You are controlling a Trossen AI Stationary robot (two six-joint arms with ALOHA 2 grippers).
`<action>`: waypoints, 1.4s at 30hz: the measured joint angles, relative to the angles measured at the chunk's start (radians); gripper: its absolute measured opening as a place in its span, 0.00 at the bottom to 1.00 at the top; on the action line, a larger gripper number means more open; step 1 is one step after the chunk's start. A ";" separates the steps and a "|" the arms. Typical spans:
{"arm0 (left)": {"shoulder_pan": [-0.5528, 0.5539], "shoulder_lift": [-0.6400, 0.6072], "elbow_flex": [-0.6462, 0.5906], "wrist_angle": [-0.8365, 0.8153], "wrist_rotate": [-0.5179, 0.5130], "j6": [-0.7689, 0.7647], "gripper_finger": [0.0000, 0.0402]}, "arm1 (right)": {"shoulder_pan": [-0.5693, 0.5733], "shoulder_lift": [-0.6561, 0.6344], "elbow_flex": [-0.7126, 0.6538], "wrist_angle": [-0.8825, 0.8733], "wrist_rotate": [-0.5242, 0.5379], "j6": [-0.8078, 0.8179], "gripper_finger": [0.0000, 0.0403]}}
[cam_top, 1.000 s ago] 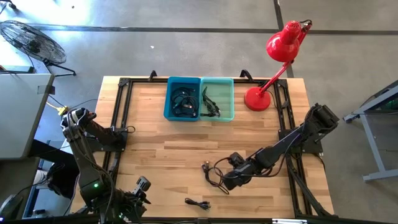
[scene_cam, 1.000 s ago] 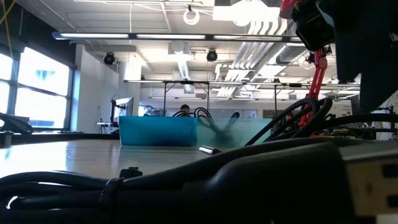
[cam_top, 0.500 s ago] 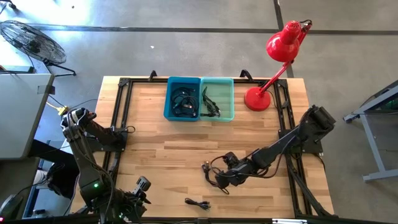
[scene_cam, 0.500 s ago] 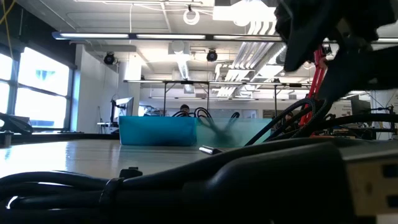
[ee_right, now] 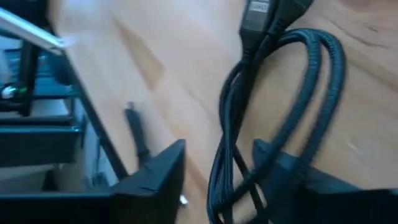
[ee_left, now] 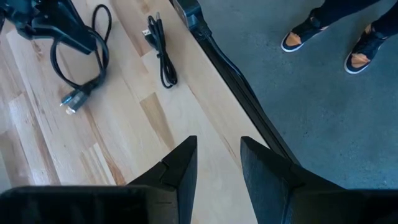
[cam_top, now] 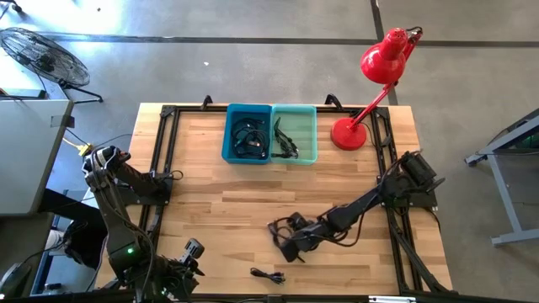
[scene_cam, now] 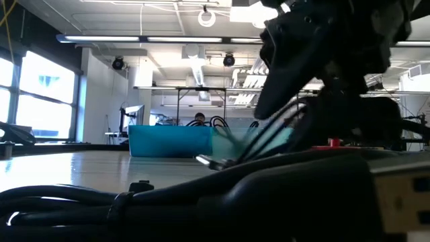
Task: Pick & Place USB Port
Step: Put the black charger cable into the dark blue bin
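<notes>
Two cable loops (ee_right: 273, 118) of the black USB cable (cam_top: 290, 234) are seen between the parted jaws of the right gripper (ee_right: 217, 168), low over the desk (cam_top: 219, 210). A closure may catch only one strand, so the coil could unravel or drag. The connector (ee_right: 258, 15) lies beyond the jaws. The left gripper (ee_left: 217, 162), jaws parted and empty, waits at the desk's near edge, beside a smaller cable (cam_top: 268, 274).

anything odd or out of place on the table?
Nothing damaged or spilled. One small black USB cable lies alone near the table's front edge, apart from the looped black cable at the right end effector. More cables sit in the blue bin.
</notes>
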 joint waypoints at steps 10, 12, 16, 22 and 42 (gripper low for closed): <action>0.000 0.000 0.000 -0.042 -0.147 -0.001 0.30 | -0.020 -0.004 0.000 0.182 0.038 -0.167 0.03; 0.001 0.000 0.000 -0.061 -0.239 -0.002 0.30 | -0.021 -0.017 0.000 0.203 0.038 -0.211 0.02; 0.011 0.000 0.000 -0.084 -0.438 0.022 0.30 | -0.022 -0.087 0.000 0.231 0.039 -0.285 0.01; 0.130 -0.004 0.000 -0.078 -0.418 0.171 0.30 | -0.022 -0.228 0.000 0.242 0.060 -0.465 0.01; 0.559 -0.031 0.001 0.269 0.072 0.587 0.48 | -0.072 -0.492 0.000 -0.014 -0.017 -0.780 0.00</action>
